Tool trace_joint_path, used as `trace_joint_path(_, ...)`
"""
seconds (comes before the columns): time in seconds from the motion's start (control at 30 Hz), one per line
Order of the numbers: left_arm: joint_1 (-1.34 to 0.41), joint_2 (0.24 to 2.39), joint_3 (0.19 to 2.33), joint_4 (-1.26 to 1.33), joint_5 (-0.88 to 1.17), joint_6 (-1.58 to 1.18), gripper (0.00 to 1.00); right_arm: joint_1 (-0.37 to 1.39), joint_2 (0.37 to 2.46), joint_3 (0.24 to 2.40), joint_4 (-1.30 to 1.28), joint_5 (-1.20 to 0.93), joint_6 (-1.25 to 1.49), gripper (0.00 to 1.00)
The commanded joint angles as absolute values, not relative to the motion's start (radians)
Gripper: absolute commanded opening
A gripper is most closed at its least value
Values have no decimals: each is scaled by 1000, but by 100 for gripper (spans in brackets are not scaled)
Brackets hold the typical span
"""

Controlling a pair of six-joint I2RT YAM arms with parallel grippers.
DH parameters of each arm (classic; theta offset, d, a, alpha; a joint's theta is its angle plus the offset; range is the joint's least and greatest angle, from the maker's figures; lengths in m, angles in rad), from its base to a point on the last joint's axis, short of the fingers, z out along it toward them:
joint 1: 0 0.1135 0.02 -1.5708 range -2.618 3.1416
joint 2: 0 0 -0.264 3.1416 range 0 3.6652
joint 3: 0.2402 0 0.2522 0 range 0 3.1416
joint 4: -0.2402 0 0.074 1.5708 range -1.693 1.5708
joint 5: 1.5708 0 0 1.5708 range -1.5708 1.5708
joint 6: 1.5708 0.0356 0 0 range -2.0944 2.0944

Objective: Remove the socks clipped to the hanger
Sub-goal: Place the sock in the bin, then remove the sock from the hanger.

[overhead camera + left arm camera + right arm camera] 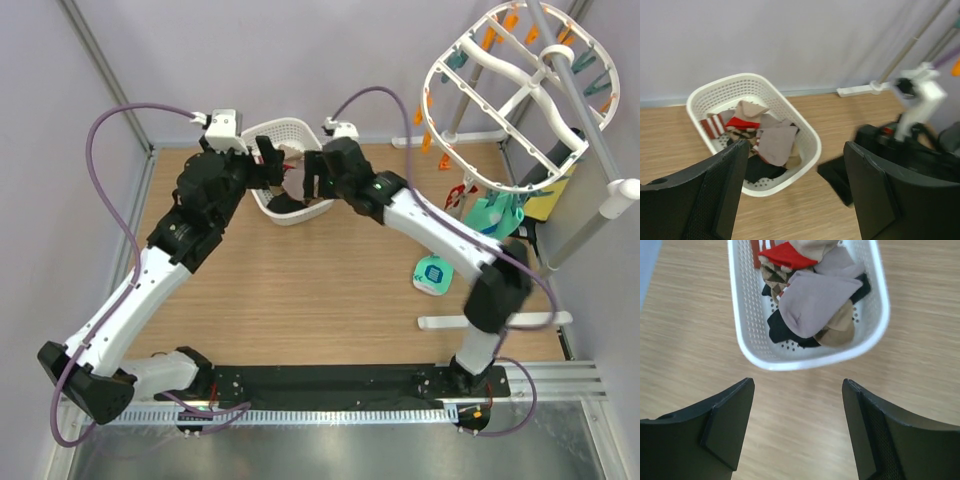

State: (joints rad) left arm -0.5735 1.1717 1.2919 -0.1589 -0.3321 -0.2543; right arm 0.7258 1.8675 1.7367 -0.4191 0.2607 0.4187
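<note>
Left gripper (pixel 795 147) hovering beside white laundry basket (pixel 747 76), fingers spread wide, holding nothing. Basket collecting socks (pixel 812 302) taken off. Right gripper (pixel 797 382) hovering over basket rim, equally wide, empty, likely free for next sock. Hanger (pixel 520 95) hanging far right, teal sock (pixel 490 215) dangling clipped underneath.

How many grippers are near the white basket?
2. The left gripper is at the left side of the basket, the right gripper at its right side; both are open.
</note>
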Motion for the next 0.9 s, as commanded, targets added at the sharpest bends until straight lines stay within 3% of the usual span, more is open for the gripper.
trace_joint_path(0.0,-578,1166,1362,-160,-125,-281,80,774,1501,1558,-491,388,413,78)
trace_joint_path(0.2,-669,1276,1449,-160,-38,-291,79,793,1090,1140,-517,632,495,79)
trace_joint_path(0.3,-727,1310,1479,-143,-49,-287,79,793,1011,1080,-558,722,508,78)
trace_joint_path(0.43,-778,1347,1496,-118,-54,-285,79,793,968,1039,-580,902,520,80)
trace_joint_path(0.63,-788,1407,1508,21,70,-322,80,787,985,922,-384,1072,456,84)
trace_joint_path(0.87,-788,1517,1580,81,170,-336,80,674,1109,821,-131,1048,413,86)
